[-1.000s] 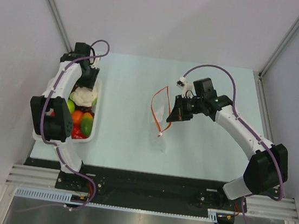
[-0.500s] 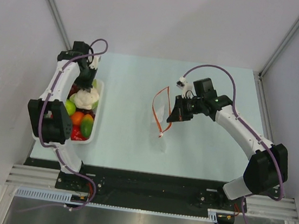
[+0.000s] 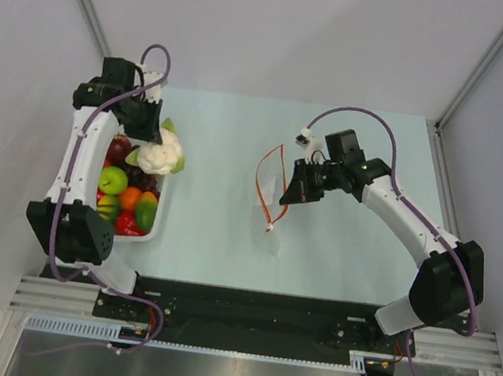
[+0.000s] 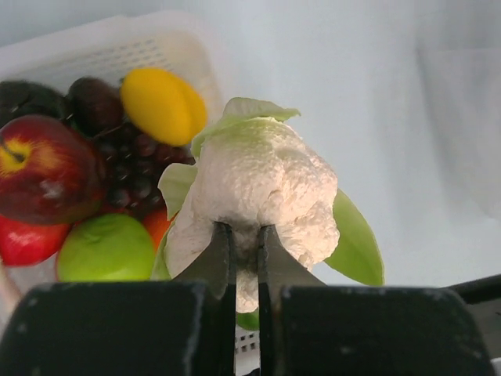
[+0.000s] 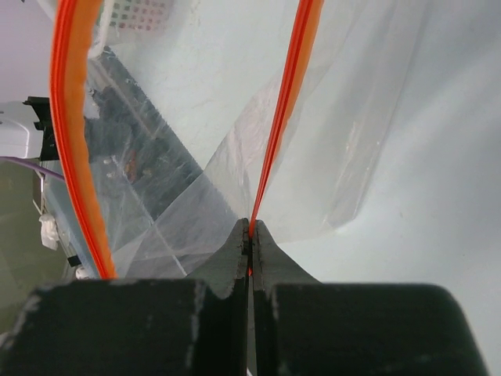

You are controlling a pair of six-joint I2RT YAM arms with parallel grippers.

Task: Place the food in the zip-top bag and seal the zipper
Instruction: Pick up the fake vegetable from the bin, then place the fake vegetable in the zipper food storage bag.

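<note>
Cauliflower (image 4: 262, 184) clamped between left fingers (image 4: 214, 266), zipper (image 5: 283, 117) pinched between right fingers (image 5: 228, 265)

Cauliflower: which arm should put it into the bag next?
Left. The left pincer is shut on the cauliflower above the rim of the tray. The right pincer pinches the zipper strip of the bag, holding the mouth open, so it probably should stay put.

I read the off-white lumpy toy cauliflower (image 4: 262, 184) with pale green leaves. The white grid-perforated plastic tray (image 4: 94, 47) shows a dark-red, yellow-patched apple (image 4: 47, 168), a bright green apple (image 4: 106, 249), a yellow oval fruit (image 4: 160, 104) and dark purple grapes (image 4: 129, 168). The clear plastic zip-top bag (image 5: 360, 117) carries an orange-red zipper strip (image 5: 282, 117). The flat tabletop (image 3: 210, 229) is pale mint.
</note>
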